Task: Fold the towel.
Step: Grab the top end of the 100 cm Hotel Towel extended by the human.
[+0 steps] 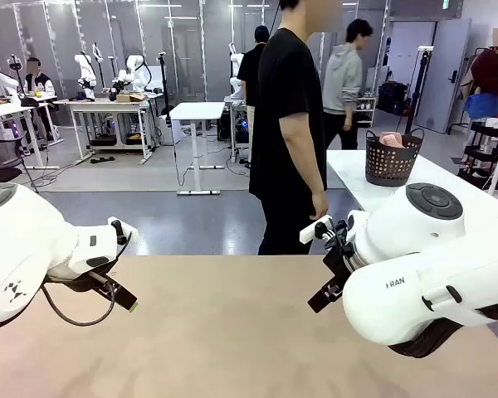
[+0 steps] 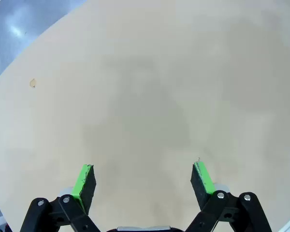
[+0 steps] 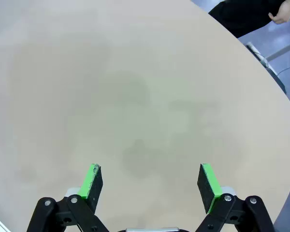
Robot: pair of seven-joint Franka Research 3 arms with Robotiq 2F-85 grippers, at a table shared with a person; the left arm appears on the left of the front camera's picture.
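Folding not started: towel looks bunched in basket, well apart from work surface. Left pincer and right pincer both wide, holding nothing.

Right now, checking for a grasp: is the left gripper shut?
No, the left gripper is open, green pads wide apart above the tan table.

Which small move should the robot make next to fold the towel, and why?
Probably hold both arms in place: the left gripper and right gripper are open above the tan table, while the towel sits in the dark basket on a farther white table.
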